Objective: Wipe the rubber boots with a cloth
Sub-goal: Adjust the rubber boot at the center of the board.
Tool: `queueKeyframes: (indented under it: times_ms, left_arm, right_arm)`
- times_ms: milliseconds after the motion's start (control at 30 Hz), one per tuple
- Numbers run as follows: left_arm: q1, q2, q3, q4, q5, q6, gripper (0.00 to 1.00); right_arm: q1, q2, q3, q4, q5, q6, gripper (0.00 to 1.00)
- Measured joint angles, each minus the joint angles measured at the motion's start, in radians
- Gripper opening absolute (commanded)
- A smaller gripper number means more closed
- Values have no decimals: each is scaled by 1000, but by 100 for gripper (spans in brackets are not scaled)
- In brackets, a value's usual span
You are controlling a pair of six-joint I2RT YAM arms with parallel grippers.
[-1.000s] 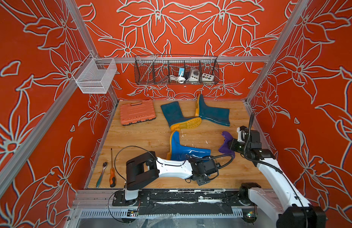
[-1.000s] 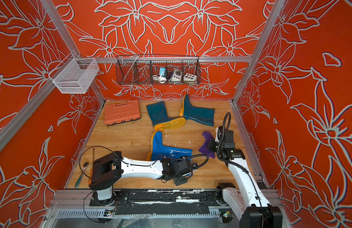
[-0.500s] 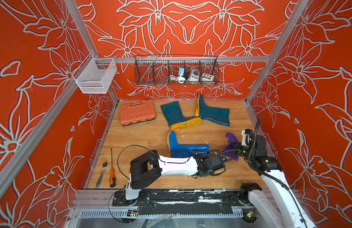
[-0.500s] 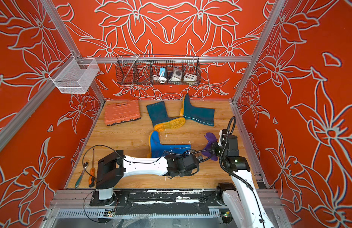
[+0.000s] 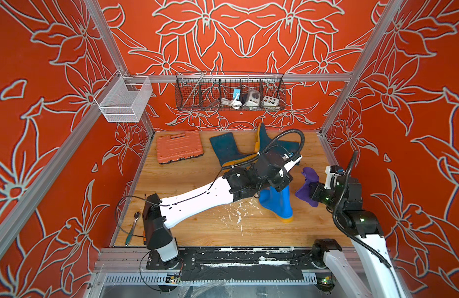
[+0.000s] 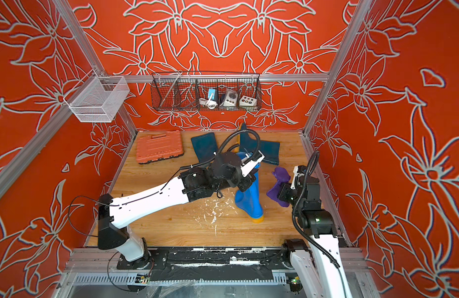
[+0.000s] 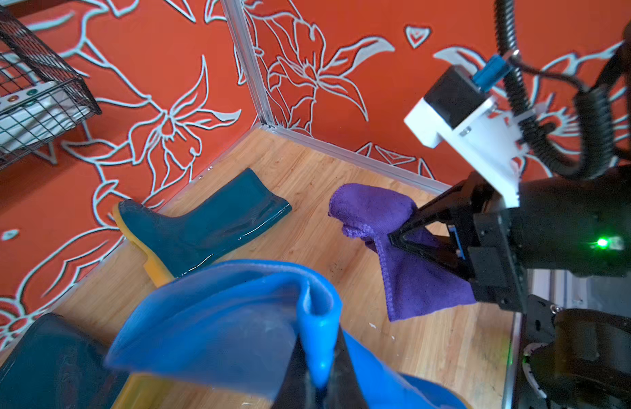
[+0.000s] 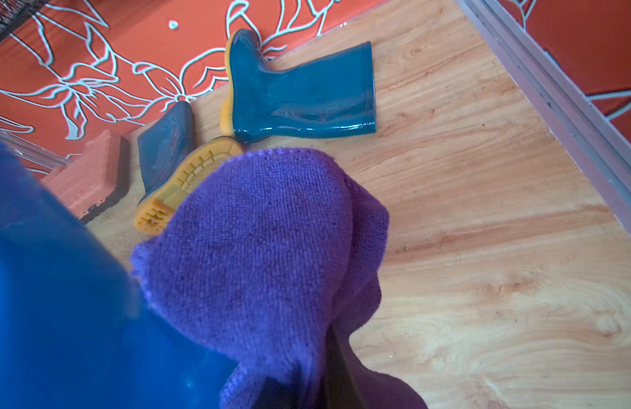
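left gripper (image 7: 321,375) is clamped on the blue boot (image 5: 276,203) at its rim, shaft roughly upright. right gripper (image 7: 399,240), closed on the cloth (image 5: 309,178), waits just beside the shaft, to its right.

reaches with the left arm (image 5: 197,198) from a top view's lower left to mid-frame, left gripper (image 7: 319,375) pinched tight on the blue boot (image 7: 218,311). bends the right arm (image 5: 362,219) at lower right, right gripper (image 7: 395,240) clamped on the cloth (image 7: 370,209).

Wooden tabletop (image 6: 171,227). Just beside the orange tool case (image 6: 158,149) lies one dark teal boot (image 6: 204,145), a second teal boot (image 6: 271,152) beyond it; a ratchet (image 5: 131,228) lies well apart.
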Motion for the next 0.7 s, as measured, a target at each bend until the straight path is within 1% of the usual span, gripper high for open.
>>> queueKeyframes:
  times_ms: [67, 167, 267, 333, 400, 533, 600, 667, 700]
  left_arm:
    - [1, -72, -133, 75, -38, -68, 0]
    - [21, -190, -366, 149, -118, -226, 0]
    - [69, -289, -573, 132, -222, -423, 0]
    - [108, -341, -686, 101, -279, -531, 0]
    - [147, -374, -750, 43, -313, -610, 0]
    - [196, -416, -806, -85, -340, -727, 2]
    - [225, -446, -828, -128, -342, -764, 11]
    - [269, -496, -863, -163, -340, -796, 24]
    - [290, -521, -882, -176, -336, -806, 29]
  right_arm:
    - [0, 3, 0, -3, -15, 0, 0]
    - [0, 22, -2, -1, -48, 0, 0]
    - [2, 55, -13, 7, -88, 0, 0]
    - [17, 90, -26, 13, -105, -1, 0]
    - [60, 136, -33, 14, -99, -5, 0]
    - [216, 243, -50, 36, -64, -6, 0]
    - [277, 269, -70, 55, -46, 2, 0]
    - [331, 291, -85, 73, -22, 15, 0]
    - [351, 304, -87, 81, -12, 21, 0]
